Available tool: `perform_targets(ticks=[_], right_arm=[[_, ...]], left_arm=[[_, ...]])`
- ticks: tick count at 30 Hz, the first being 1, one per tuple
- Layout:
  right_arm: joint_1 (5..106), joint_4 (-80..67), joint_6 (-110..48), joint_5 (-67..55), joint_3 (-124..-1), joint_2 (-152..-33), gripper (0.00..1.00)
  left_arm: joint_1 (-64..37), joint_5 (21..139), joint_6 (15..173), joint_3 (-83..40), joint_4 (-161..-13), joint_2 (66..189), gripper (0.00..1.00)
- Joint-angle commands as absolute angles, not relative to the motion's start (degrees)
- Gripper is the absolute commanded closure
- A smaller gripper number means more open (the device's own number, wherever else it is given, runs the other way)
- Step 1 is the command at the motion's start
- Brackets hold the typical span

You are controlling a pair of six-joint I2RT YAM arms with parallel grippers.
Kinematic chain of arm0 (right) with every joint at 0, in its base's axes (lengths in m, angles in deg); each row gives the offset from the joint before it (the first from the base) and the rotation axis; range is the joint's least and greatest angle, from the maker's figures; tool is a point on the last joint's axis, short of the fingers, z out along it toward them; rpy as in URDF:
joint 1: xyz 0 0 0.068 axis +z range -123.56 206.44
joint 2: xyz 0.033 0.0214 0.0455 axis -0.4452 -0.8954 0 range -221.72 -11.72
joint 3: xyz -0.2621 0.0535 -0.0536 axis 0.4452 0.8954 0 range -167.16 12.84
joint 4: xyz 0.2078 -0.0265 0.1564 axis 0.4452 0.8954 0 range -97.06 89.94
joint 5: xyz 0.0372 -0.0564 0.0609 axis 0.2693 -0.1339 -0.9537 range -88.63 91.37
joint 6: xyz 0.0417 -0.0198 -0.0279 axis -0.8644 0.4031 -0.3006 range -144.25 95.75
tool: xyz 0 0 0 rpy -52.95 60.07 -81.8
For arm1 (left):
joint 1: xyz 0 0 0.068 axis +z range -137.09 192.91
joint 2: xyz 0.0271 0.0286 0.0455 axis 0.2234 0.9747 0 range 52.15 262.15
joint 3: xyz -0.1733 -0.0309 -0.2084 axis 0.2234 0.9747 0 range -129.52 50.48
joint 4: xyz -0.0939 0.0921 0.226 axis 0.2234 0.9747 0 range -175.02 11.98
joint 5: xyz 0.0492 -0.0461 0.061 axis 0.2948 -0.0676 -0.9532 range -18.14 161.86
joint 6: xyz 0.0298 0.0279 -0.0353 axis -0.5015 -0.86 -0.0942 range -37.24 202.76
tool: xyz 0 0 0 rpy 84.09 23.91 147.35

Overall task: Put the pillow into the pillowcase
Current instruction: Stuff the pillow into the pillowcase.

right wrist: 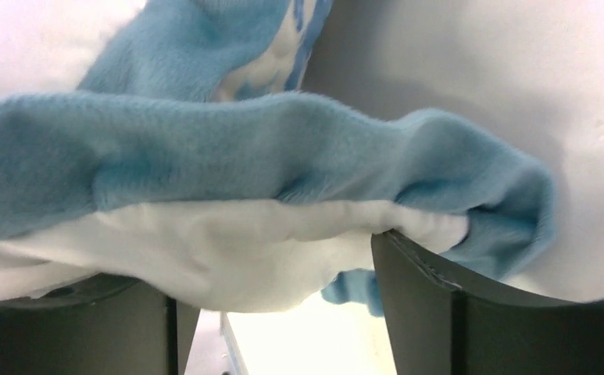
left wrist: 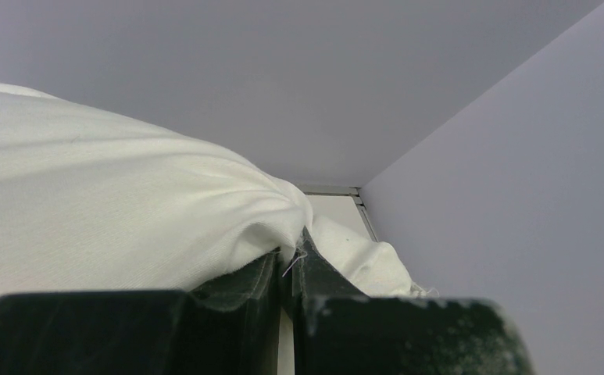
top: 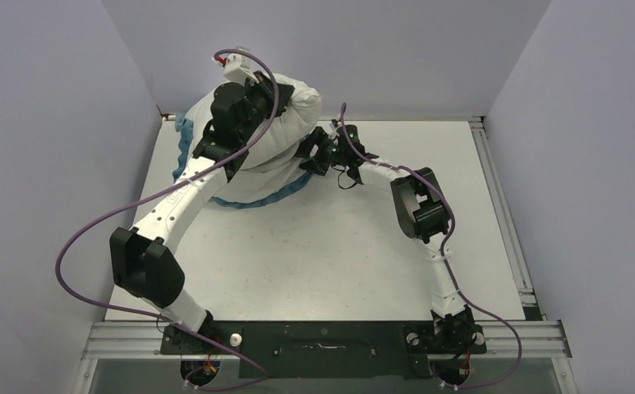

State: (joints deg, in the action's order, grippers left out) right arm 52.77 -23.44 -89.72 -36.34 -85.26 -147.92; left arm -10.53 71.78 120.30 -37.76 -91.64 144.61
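Observation:
The white pillow [top: 285, 123] is bunched up and lifted at the far left of the table. My left gripper [top: 277, 94] is at its top, shut on a fold of the plain white fabric [left wrist: 87, 195], with the fingers [left wrist: 292, 250] pressed together. The pillowcase shows as a blue ruffled edge [top: 256, 199] lying under and beside the pillow. My right gripper [top: 312, 152] is at the pillow's right side. Its jaws [right wrist: 271, 266] stand apart, and the blue edge [right wrist: 244, 148] with its white inner face drapes across them, unpinched.
The white table [top: 338, 246] is walled in at the back and on both sides. A metal rail [top: 499, 205] runs along its right edge. The pillow sits near the back left corner, close to the wall.

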Motion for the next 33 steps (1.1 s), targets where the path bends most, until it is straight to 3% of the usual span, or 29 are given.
perform_targets(ticks=[1,6,9,15,17,18,23,27,33], right_arm=[[53.32,-14.86,-85.64,-30.54,-93.18,-149.27,0.24],[55.12,-6.6,-84.34,-25.71,-98.31,-150.68,0.19],[56.18,1.25,-83.57,-21.29,-102.21,-152.09,0.22],[57.81,18.41,-76.13,-13.73,-114.41,-157.57,0.68],[57.52,19.58,-73.02,-13.03,-112.17,-156.67,0.89],[57.16,18.77,-71.73,-13.01,-109.13,-155.22,0.94],[54.39,16.26,-65.4,-12.31,-94.75,-144.88,0.95],[53.69,18.39,-60.35,-8.88,-90.88,-139.91,0.95],[51.22,0.16,-65.44,-22.29,-82.08,-133.93,0.95]], left_arm=[[-8.45,70.36,119.72,-36.97,-94.16,142.14,1.0],[-8.45,70.02,120.1,-35.48,-94.67,141.41,1.0],[-8.45,70.1,120.37,-34.73,-94.69,141.0,1.0],[-8.45,70.08,119.63,-33.56,-94.34,140.14,1.0],[-8.45,69.67,118.93,-33.54,-93.8,140.12,1.0],[-8.45,69.41,118.69,-33.54,-93.63,140.05,1.0],[-8.45,68.62,116.08,-34.06,-92.36,139.86,1.0],[-8.45,68.71,115.21,-34.15,-91.92,139.84,1.0],[-8.45,68.88,114.67,-33.72,-91.07,140.03,1.0]])
